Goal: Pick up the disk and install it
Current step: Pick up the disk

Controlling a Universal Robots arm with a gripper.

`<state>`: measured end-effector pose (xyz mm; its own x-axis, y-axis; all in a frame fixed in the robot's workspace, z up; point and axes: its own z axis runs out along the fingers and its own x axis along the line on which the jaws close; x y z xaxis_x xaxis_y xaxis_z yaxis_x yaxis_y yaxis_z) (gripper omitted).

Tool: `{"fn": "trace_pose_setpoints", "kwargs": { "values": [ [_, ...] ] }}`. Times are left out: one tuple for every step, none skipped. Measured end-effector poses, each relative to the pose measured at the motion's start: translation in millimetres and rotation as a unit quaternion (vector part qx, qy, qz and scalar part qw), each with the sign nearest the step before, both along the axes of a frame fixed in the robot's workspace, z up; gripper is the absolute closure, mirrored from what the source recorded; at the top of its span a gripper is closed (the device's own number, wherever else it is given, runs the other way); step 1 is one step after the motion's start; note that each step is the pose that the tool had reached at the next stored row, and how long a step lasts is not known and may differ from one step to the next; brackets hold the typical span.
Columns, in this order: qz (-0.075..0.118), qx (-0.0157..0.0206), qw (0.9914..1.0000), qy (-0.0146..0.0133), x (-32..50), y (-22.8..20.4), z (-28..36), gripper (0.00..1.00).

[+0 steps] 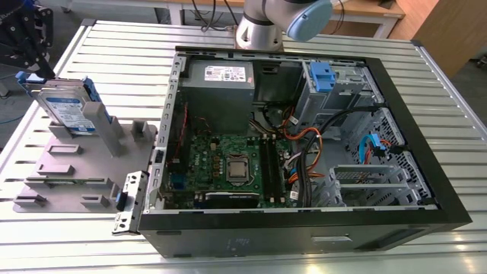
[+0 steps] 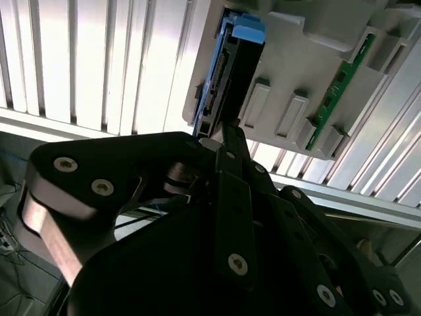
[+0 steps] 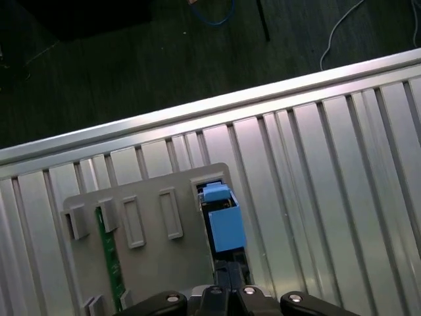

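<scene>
Grey slotted holder [image 1: 68, 171], exterior view's left, holds disk [image 1: 72, 114] upright; black gripper [image 2: 227, 135] just above it, grip state can't tell. Open PC case [image 1: 289, 234] on that view's right.

The disk [image 1: 70, 111] in a fixture plate [image 1: 114, 171], beside the computer case [image 1: 304, 237].
The disk stands upright in the fixture plate on the desk [image 1: 441, 85], at the exterior view's left of the computer case; a power supply [image 1: 220, 80] sits inside the case.

gripper [image 1: 38, 60] cropped, disk [image 1: 67, 108] partly hidden
</scene>
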<state>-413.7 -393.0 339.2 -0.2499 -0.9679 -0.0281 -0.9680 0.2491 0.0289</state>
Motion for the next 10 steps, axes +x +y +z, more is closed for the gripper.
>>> {"fn": "trace_pose_setpoints", "kwargs": {
  "values": [
    [0.006, 0.0000, 0.99998, -0.0001, 0.0, 0.0, -0.1, 0.89],
    [0.009, 0.0000, 0.99996, -0.0003, 0.0, 0.0, -0.1, 0.89],
    [0.012, 0.0000, 0.99993, -0.0005, 0.0, 0.0, -0.1, 0.89],
    [0.015, 0.0000, 0.99989, -0.0007, 0.0, 0.0, -0.2, 0.89],
    [0.016, 0.0000, 0.99986, -0.0007, 0.0, 0.0, -0.2, 0.89],
    [0.017, 0.0000, 0.99986, -0.0007, 0.0, 0.0, -0.2, 0.89],
    [0.017, 0.0000, 0.99985, -0.0008, 0.1, 0.0, -0.4, 0.89],
    [0.018, 0.0001, 0.99984, -0.0009, 0.5, 0.1, -0.4, 0.89],
    [0.018, 0.0001, 0.99983, -0.0008, 1.1, 0.1, -0.5, 0.89],
    [0.019, 0.0000, 0.99982, -0.0007, 1.7, 0.0, -0.4, 0.89]
  ]
}}
